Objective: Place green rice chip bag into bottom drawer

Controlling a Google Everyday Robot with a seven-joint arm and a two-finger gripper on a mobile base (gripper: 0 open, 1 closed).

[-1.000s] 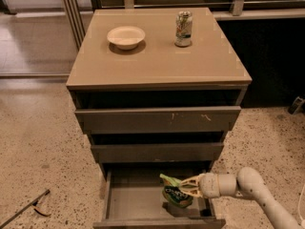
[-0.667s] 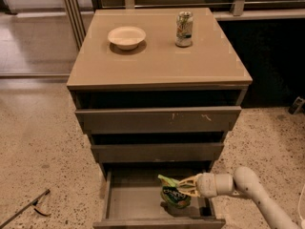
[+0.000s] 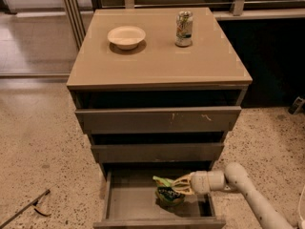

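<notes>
The bottom drawer [image 3: 128, 202] stands pulled out at the foot of the cabinet, its grey inside showing. The green rice chip bag [image 3: 167, 192] is inside the drawer, toward its right side, upright and crumpled at the top. My gripper [image 3: 177, 184] reaches in from the right on a white arm and is shut on the bag's upper edge. The bag's lower part is at or close to the drawer floor; I cannot tell whether it rests on it.
On the cabinet top [image 3: 157, 66] stand a pale bowl [image 3: 126, 36] and a green-and-white drink can [image 3: 184, 28]. Two shallower drawers [image 3: 157, 119] above stand slightly open. A thin dark rod [image 3: 24, 209] lies on the speckled floor at the left.
My gripper and the bag have shifted slightly left and a little lower inside the drawer. Nothing else has moved.
</notes>
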